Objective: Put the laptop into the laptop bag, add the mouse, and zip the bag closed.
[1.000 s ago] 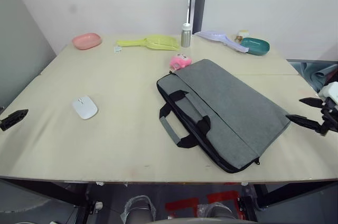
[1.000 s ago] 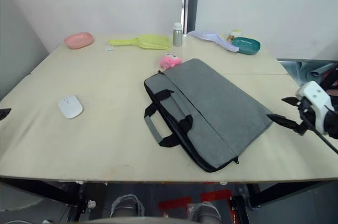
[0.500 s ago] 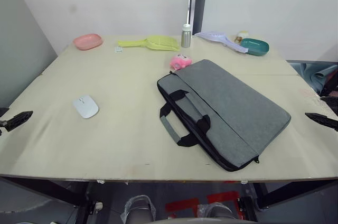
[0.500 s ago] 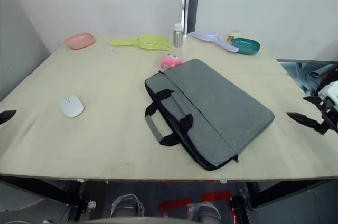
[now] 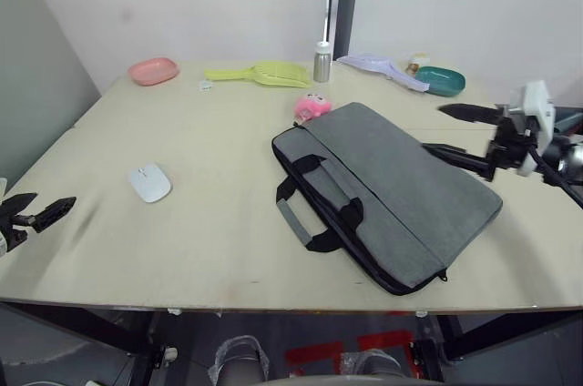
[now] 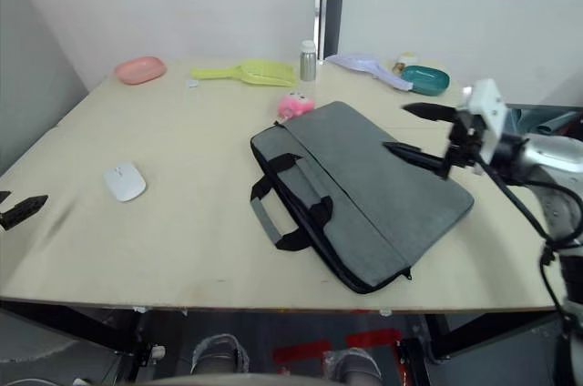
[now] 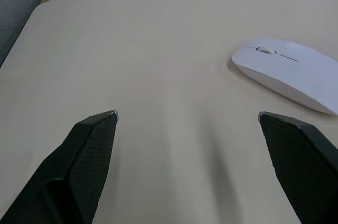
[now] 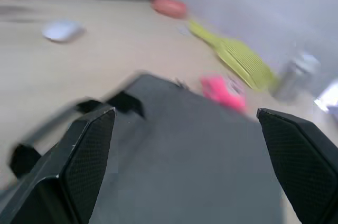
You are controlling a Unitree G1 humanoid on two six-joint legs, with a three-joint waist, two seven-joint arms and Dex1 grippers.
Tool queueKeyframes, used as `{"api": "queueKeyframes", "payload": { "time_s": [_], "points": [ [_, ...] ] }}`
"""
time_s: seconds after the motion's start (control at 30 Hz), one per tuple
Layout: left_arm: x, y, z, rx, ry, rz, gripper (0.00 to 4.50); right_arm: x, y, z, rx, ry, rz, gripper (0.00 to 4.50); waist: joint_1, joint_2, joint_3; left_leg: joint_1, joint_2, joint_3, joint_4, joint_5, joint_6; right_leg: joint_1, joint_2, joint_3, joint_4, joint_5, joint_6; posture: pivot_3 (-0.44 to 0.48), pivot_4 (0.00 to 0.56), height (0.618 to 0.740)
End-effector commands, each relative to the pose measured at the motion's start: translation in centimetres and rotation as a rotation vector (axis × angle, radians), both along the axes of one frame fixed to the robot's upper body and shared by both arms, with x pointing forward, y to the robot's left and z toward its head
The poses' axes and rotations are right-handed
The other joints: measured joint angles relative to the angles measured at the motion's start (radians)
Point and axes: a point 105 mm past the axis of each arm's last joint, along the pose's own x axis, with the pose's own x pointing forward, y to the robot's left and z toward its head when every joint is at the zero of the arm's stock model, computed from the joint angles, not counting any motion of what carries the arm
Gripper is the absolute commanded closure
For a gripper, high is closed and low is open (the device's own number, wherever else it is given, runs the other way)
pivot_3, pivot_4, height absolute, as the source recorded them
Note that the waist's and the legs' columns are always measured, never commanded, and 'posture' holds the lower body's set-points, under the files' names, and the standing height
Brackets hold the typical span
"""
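My right tool point(image 6: 417, 128) hangs above the far right part of the laptop bag point(image 5: 387, 190), its fingers spread apart and holding nothing. The bag lies flat and slantwise on the bench point(image 5: 209, 222), handles point(image 5: 314, 208) toward me, a pink toy point(image 5: 311, 106) touching its far corner. My left tool point(image 7: 187, 115), fingers also wide apart, sits low near the bench's left edge, the white mouse point(image 5: 149, 183) just beyond it.

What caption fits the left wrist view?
Open left pincer hovering over the table, with the mouse lying just ahead.
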Motion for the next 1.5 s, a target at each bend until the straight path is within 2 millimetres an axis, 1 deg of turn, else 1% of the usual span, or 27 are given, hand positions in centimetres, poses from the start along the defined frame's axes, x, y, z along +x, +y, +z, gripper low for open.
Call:
{"api": "queueKeyframes", "payload": {
  "time_s": [0.03,0.1,0.17,0.23,0.3,0.37,0.4,0.47,0.5,0.57,0.63,0.73,0.8,0.87,0.93,1.03,1.1,1.2,1.3,1.5],
  "points": [
    [0.6,-0.4,1.7,0.005,-0.071,0.010,0.00,-1.9,3.9,1.8,0.060,-0.012,0.219,0.03,0.004,0.000,0.000,0.000,0.000,0.000,0.000,0.000,0.000,0.000,0.000,0.000,0.000,0.000,0.000,0.000,0.150,0.740],
    [0.7,-1.0,1.6,0.002,-0.076,0.010,0.00,-2.4,5.4,1.8,0.070,0.007,0.292,0.03,0.004,0.000,0.000,-0.001,0.000,0.000,0.001,0.000,0.000,0.000,0.000,0.000,0.000,0.000,0.000,0.000,0.150,0.740],
    [0.6,-1.7,1.6,0.014,-0.079,0.012,0.00,-2.6,6.0,1.6,0.068,0.019,0.314,0.03,0.003,-0.001,-0.001,-0.001,0.000,-0.001,0.000,0.000,0.000,0.000,0.000,-0.001,0.000,0.000,-0.001,0.000,0.150,0.740],
    [0.3,-2.2,1.7,0.041,-0.085,0.026,0.00,-2.7,6.2,1.6,0.072,0.017,0.321,0.03,-0.001,-0.002,-0.001,-0.002,0.000,-0.001,0.000,0.000,-0.001,0.000,0.000,-0.001,-0.001,0.000,-0.001,0.000,0.150,0.740],
    [-0.1,-2.9,2.2,0.031,-0.114,0.075,0.00,-2.7,6.4,1.5,0.069,0.021,0.319,0.03,-0.006,-0.003,-0.001,-0.002,0.000,-0.001,0.000,0.000,-0.001,-0.001,0.000,-0.001,-0.001,0.000,-0.001,0.000,0.150,0.740],
    [-0.5,-4.1,2.5,0.004,-0.136,0.103,0.00,-2.7,6.5,1.4,0.076,0.027,0.318,0.03,-0.008,-0.003,-0.001,-0.003,0.000,-0.001,0.000,0.000,-0.001,-0.001,0.000,-0.001,-0.001,0.000,-0.001,0.000,0.150,0.740],
    [-0.5,-5.1,2.6,-0.013,-0.144,0.104,0.00,-2.8,6.5,1.4,0.081,0.029,0.320,0.03,-0.009,-0.003,-0.001,-0.003,0.000,-0.001,0.000,0.000,-0.001,-0.001,0.000,-0.001,-0.001,0.000,-0.001,0.000,0.150,0.740],
    [-0.3,-6.3,2.7,-0.045,-0.154,0.129,0.00,-2.9,6.6,1.5,0.088,0.035,0.326,0.03,-0.006,-0.003,-0.001,-0.002,0.000,-0.001,0.000,0.000,-0.001,-0.001,0.000,-0.001,0.000,0.000,-0.001,0.000,0.150,0.740],
    [0.0,-6.9,2.9,-0.066,-0.168,0.157,0.00,-2.9,6.7,1.5,0.089,0.036,0.331,0.03,-0.005,-0.003,-0.001,-0.002,0.000,-0.001,0.000,0.000,-0.001,-0.001,0.000,-0.001,0.000,0.000,0.000,0.000,0.150,0.740],
    [1.4,-8.1,3.1,-0.090,-0.208,0.279,0.00,-2.8,6.8,1.5,0.099,0.036,0.332,0.03,-0.002,-0.002,-0.001,-0.002,0.000,-0.001,0.001,0.000,-0.001,0.000,0.000,-0.001,0.000,0.000,0.000,0.000,0.150,0.740],
    [2.3,-9.9,3.0,-0.081,-0.201,0.297,0.00,-2.6,6.9,1.3,0.097,0.029,0.330,0.03,-0.003,-0.003,-0.001,-0.002,0.000,-0.001,0.002,0.000,0.000,0.000,0.000,-0.002,0.001,0.000,0.000,0.000,0.150,0.740],
    [3.1,-11.3,2.7,-0.088,-0.191,0.369,0.00,-2.5,7.0,1.4,0.104,0.034,0.333,0.03,-0.011,-0.003,-0.002,-0.004,0.000,-0.002,0.005,0.000,0.000,0.000,0.000,-0.002,0.001,0.000,0.000,0.000,0.150,0.740],
    [4.0,-12.3,2.5,-0.091,-0.183,0.398,0.00,-2.5,7.1,1.5,0.110,0.028,0.329,0.03,-0.012,-0.003,-0.002,-0.004,0.000,-0.001,0.004,0.000,0.000,0.000,0.000,-0.002,0.001,0.000,0.000,0.000,0.150,0.740],
    [4.5,-12.2,2.3,-0.117,-0.183,0.503,0.00,-2.4,7.1,1.3,0.113,0.026,0.315,0.03,-0.011,-0.003,-0.002,-0.004,0.001,-0.001,0.003,0.000,0.000,0.000,0.000,-0.002,0.000,0.000,0.000,0.000,0.150,0.740],
    [4.8,-12.3,2.1,-0.133,-0.181,0.566,0.00,-2.4,6.9,1.1,0.109,0.029,0.310,0.03,-0.012,-0.003,-0.002,-0.004,0.001,-0.002,0.004,0.000,0.000,0.000,0.000,-0.002,0.000,0.000,0.000,0.000,0.150,0.740],
    [5.3,-12.9,1.9,-0.171,-0.176,0.616,0.00,-2.3,6.8,1.1,0.109,0.030,0.301,0.03,-0.010,-0.003,-0.002,-0.005,0.001,-0.001,0.004,0.000,0.000,0.000,0.000,-0.002,-0.001,0.000,0.000,0.000,0.150,0.740],
    [5.7,-13.3,2.1,-0.169,-0.175,0.633,0.00,-2.4,6.8,1.1,0.105,0.026,0.293,0.03,-0.008,-0.004,-0.002,-0.005,0.000,-0.002,0.004,0.000,0.000,0.000,0.000,-0.002,-0.001,0.000,0.000,0.000,0.150,0.740],
    [6.1,-13.7,1.6,-0.194,-0.148,0.656,0.00,-2.6,6.8,1.2,0.106,0.025,0.283,0.03,-0.008,-0.004,-0.002,-0.005,0.000,-0.002,0.004,0.000,0.000,0.000,0.000,-0.002,-0.001,0.000,0.000,0.000,0.150,0.740],
    [6.7,-14.0,1.4,-0.179,-0.140,0.643,0.00,-2.7,6.8,1.2,0.104,0.026,0.272,0.03,-0.006,-0.004,-0.002,-0.006,0.000,-0.002,0.003,0.000,0.000,0.000,0.000,-0.002,-0.001,0.000,0.000,0.000,0.150,0.740],
    [7.7,-14.7,0.2,-0.177,-0.108,0.647,0.00,-2.9,6.8,1.1,0.098,0.029,0.257,0.03,-0.006,-0.004,-0.002,-0.006,0.000,-0.002,0.003,0.000,0.000,-0.001,0.000,-0.002,-0.002,0.000,0.000,0.000,0.150,0.740]
  ]
}}
